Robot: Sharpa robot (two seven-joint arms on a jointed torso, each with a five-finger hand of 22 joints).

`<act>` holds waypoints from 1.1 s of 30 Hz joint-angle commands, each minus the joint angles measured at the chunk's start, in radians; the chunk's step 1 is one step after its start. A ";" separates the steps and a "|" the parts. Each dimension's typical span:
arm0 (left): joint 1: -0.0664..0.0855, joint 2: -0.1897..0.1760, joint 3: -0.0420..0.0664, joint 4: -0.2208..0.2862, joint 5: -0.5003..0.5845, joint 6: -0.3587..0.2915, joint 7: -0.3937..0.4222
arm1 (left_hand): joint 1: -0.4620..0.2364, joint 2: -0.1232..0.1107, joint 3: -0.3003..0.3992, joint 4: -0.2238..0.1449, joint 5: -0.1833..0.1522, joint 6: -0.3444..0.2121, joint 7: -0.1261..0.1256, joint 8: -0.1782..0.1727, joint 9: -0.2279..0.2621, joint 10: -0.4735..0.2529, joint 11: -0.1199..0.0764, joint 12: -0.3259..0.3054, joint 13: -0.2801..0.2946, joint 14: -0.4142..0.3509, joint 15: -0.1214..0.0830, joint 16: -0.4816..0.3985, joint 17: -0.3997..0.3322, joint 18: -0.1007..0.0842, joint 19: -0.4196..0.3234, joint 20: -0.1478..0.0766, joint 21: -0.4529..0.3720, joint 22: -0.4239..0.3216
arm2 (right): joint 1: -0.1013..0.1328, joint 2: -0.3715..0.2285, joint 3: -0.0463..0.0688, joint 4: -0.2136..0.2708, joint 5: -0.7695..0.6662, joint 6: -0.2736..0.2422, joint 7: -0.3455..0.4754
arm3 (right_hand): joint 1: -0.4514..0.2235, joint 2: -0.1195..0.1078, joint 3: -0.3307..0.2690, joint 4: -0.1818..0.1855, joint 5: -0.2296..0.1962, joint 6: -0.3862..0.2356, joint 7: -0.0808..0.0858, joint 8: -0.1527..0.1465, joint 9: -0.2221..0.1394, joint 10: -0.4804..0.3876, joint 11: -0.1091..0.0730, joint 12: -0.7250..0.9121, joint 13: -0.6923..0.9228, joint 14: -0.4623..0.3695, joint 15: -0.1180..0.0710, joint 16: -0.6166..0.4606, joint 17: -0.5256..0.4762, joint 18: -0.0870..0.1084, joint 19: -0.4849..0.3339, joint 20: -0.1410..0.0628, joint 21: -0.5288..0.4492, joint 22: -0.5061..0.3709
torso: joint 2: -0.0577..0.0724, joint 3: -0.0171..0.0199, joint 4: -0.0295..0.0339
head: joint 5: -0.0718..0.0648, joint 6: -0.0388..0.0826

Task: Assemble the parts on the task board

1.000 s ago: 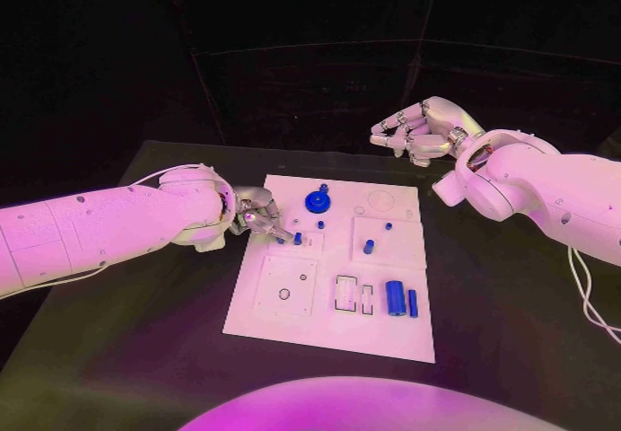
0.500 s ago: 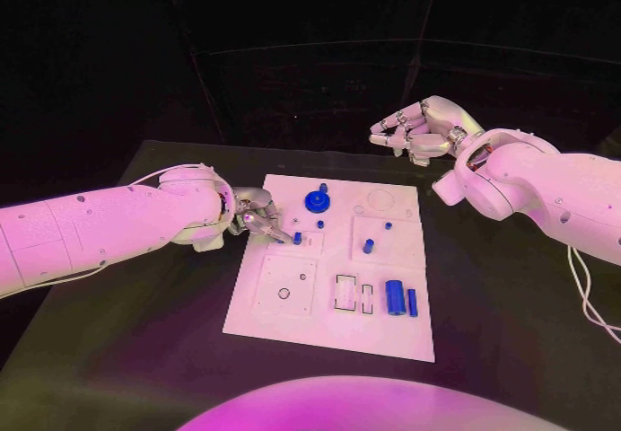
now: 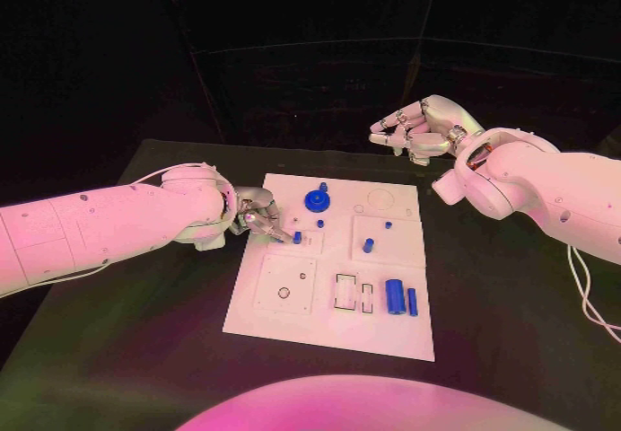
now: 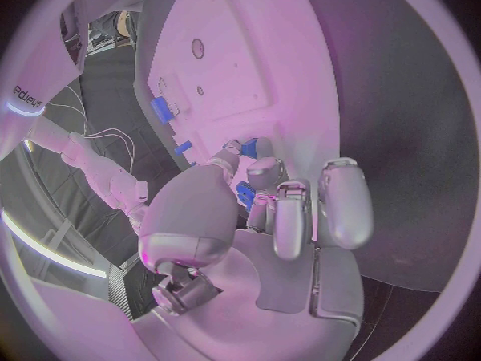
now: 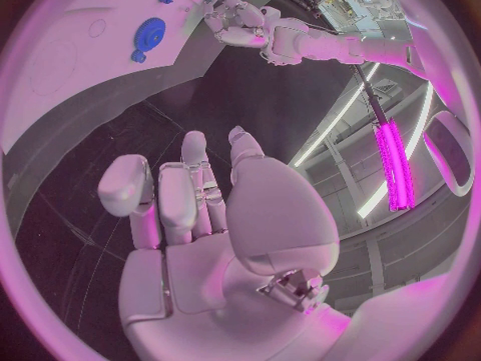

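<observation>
The white task board point(image 3: 330, 332) lies in the middle of the table. My left hand point(image 3: 257, 218) rests at the board's left edge, fingertips close beside a small blue peg point(image 3: 296, 237) that stands on the board. In the left wrist view that hand point(image 4: 271, 217) pinches a small blue part point(image 4: 244, 193) between thumb and fingers, near the peg point(image 4: 248, 147). A blue gear point(image 3: 317, 200) sits at the far middle. My right hand point(image 3: 416, 124) hangs high beyond the board's far right corner, fingers loosely bent and holding nothing point(image 5: 191, 208).
Further blue pegs point(image 3: 368, 245) stand on the board's right half, and two blue cylinders point(image 3: 395, 293) lie near the front right beside rectangular slots. A square plate with a round hole point(image 3: 284, 293) is at the front left. Black table point(image 3: 143, 296) surrounds the board.
</observation>
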 commanded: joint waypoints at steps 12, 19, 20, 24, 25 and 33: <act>0.000 0.006 0.000 0.001 -0.005 0.006 -0.003 | 0.080 0.021 0.232 -0.105 0.022 -0.009 -0.004 -0.007 -0.016 -0.001 -0.004 -0.004 -0.004 0.107 -0.004 0.003 0.263 -0.004 0.009 -0.007 -0.004 0.005 | 0.002 0.002 0.001 0.000 0.004 0.007 0.009 | 0.004 0.010 -0.005 -0.001 0.005 -0.010 0.000 0.004 0.001 -0.007 -0.001 -0.004 -0.002 0.015 0.004 -0.004 -0.001 0.020 -0.008 0.000 -0.008 -0.002 | 0.000 -0.0002 0.0005 | 0.000 -0.001; 0.000 0.006 0.000 0.003 -0.005 -0.005 -0.002 | 0.013 -0.014 0.412 -0.138 0.035 -0.013 -0.001 0.009 -0.013 0.003 -0.001 -0.007 -0.006 0.107 0.000 0.003 0.263 -0.005 0.009 -0.003 -0.005 0.007 | -0.002 0.003 0.001 -0.002 0.004 0.018 0.010 | 0.009 0.015 -0.003 -0.002 0.009 -0.010 -0.001 0.004 0.001 -0.008 -0.002 -0.004 -0.003 0.015 0.004 -0.005 0.000 0.019 -0.008 0.000 -0.008 -0.002 | -0.001 -0.0009 0.0016 | 0.002 -0.002; 0.000 0.006 0.000 0.004 -0.005 -0.006 -0.002 | 0.006 -0.017 0.432 -0.143 0.037 -0.014 0.000 0.012 -0.012 0.004 -0.001 -0.007 -0.007 0.107 0.000 0.003 0.263 -0.004 0.009 -0.003 -0.005 0.008 | -0.003 0.003 0.001 -0.003 0.004 0.019 0.010 | 0.009 0.015 -0.003 -0.002 0.010 -0.010 -0.001 0.004 0.001 -0.008 -0.002 -0.004 -0.003 0.016 0.004 -0.004 0.000 0.019 -0.007 0.000 -0.008 -0.002 | -0.001 -0.0004 0.0010 | 0.003 -0.001; 0.000 0.005 0.000 0.006 -0.004 -0.016 -0.001 | -0.017 -0.024 0.509 -0.160 0.042 -0.017 0.002 0.023 -0.007 0.005 0.001 -0.008 -0.007 0.107 0.000 0.003 0.263 -0.005 0.010 -0.002 -0.005 0.010 | -0.005 0.005 0.001 -0.004 0.004 0.024 0.010 | 0.010 0.016 -0.003 -0.002 0.012 -0.010 -0.001 0.005 0.001 -0.008 -0.002 -0.004 -0.003 0.016 0.004 -0.005 0.000 0.020 -0.008 0.000 -0.008 -0.003 | -0.002 -0.0010 0.0002 | 0.003 0.000; 0.000 0.004 0.000 0.007 -0.002 -0.018 0.000 | -0.025 -0.027 0.529 -0.164 0.043 -0.017 0.002 0.026 -0.005 0.006 0.001 -0.009 -0.007 0.107 0.000 0.003 0.263 -0.005 0.010 -0.001 -0.004 0.010 | -0.005 0.005 0.001 -0.004 0.004 0.024 0.011 | 0.010 0.016 -0.003 -0.002 0.012 -0.010 -0.001 0.005 0.001 -0.008 -0.002 -0.004 -0.003 0.016 0.004 -0.005 0.000 0.020 -0.008 0.000 -0.008 -0.003 | -0.002 -0.0010 0.0002 | 0.003 0.000; 0.001 -0.003 0.000 0.018 0.025 -0.030 0.003 | -0.045 -0.037 0.572 -0.176 0.051 -0.020 0.002 0.036 0.000 0.009 0.001 -0.008 -0.007 0.107 0.001 0.003 0.263 -0.005 0.010 -0.001 -0.006 0.010 | -0.006 0.004 0.001 -0.005 0.004 0.030 0.010 | 0.012 0.017 -0.003 -0.003 0.015 -0.010 -0.001 0.005 0.001 -0.008 -0.002 -0.004 -0.003 0.016 0.004 -0.005 0.000 0.020 -0.008 0.000 -0.009 -0.003 | -0.001 0.0000 0.0002 | 0.002 0.005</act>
